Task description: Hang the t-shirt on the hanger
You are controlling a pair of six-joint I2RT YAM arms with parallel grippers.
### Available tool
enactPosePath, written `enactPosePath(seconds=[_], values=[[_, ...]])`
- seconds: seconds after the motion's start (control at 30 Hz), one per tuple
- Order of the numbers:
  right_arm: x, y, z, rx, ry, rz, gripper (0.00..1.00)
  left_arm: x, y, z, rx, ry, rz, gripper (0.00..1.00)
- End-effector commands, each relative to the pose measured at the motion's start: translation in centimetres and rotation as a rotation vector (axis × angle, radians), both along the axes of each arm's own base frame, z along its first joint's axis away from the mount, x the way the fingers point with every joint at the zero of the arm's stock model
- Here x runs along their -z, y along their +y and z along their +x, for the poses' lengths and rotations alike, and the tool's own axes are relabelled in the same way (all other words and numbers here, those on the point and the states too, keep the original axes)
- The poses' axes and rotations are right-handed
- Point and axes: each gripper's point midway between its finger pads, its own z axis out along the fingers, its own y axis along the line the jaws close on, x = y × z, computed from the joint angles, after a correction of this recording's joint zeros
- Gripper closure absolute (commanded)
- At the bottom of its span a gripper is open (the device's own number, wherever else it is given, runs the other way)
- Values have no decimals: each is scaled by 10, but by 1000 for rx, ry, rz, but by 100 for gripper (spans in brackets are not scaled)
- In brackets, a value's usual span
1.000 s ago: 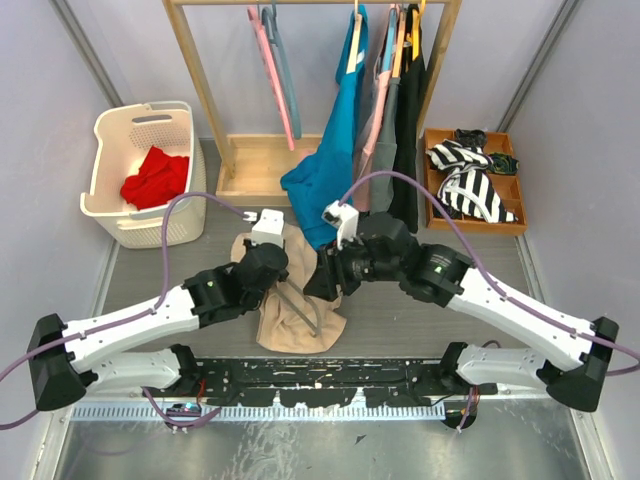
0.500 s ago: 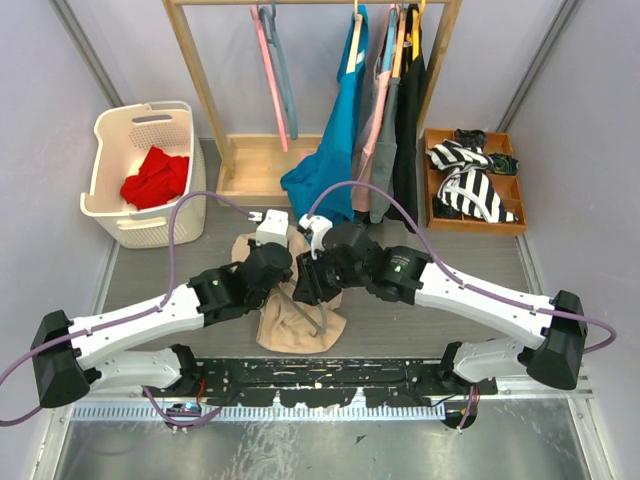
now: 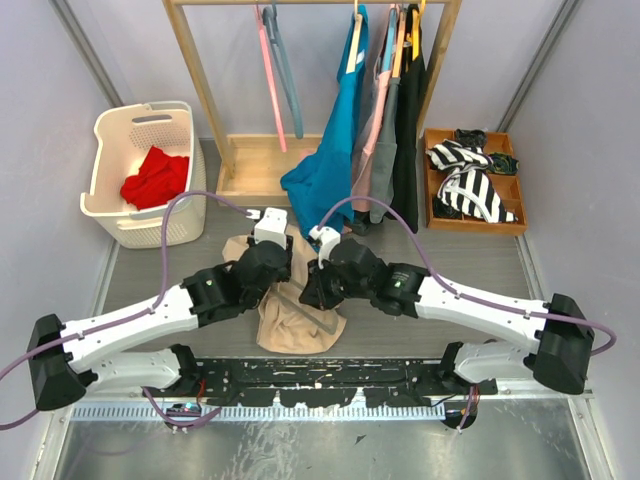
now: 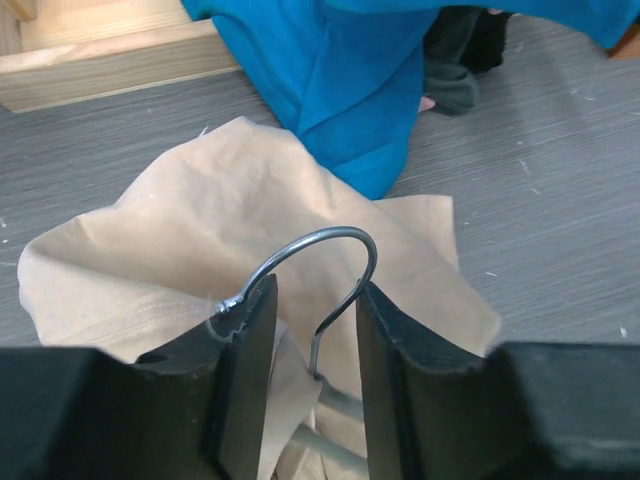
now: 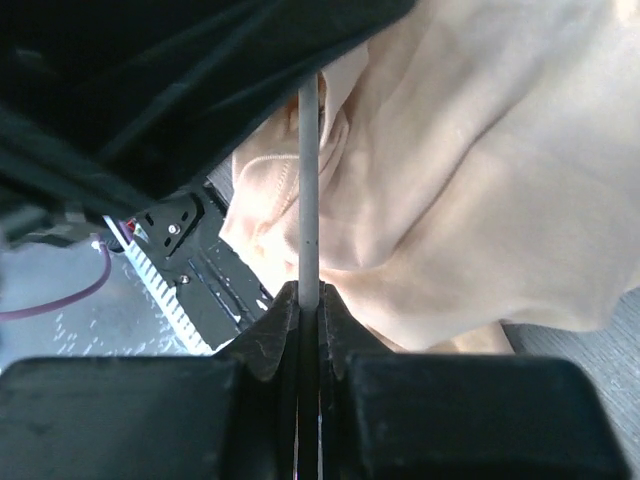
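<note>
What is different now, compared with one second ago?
The right fingers moved left and nearer the arm bases, over the t-shirt, and closed on the hanger. The left fingers opened around its hook, letting it go. The t-shirt and the basket stayed in place.

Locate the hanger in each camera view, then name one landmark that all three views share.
Top external: the hanger is a thin grey bar at centre, lying on the t-shirt.
Left wrist: lower centre, its hook arches between the left hand's parted fingers.
Right wrist: centre, a pale vertical rod pinched by the right hand.
Shared landmark: the beige t-shirt, under the hanger in every view.
</note>
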Motion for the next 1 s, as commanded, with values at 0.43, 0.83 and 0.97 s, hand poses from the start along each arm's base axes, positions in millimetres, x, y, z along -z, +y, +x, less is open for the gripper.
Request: enactPosePath(seconds=[0.43, 0.83, 0.97], values=[[-52, -40, -2, 130, -154, 279, 99, -116, 48, -23, -25, -126, -242, 46], [-141, -94, -21, 145, -326, 453, 99, -110, 86, -41, -7, -138, -182, 40], [-178, -113, -28, 142, -388, 468, 99, -115, 83, -40, 11, -155, -173, 38]])
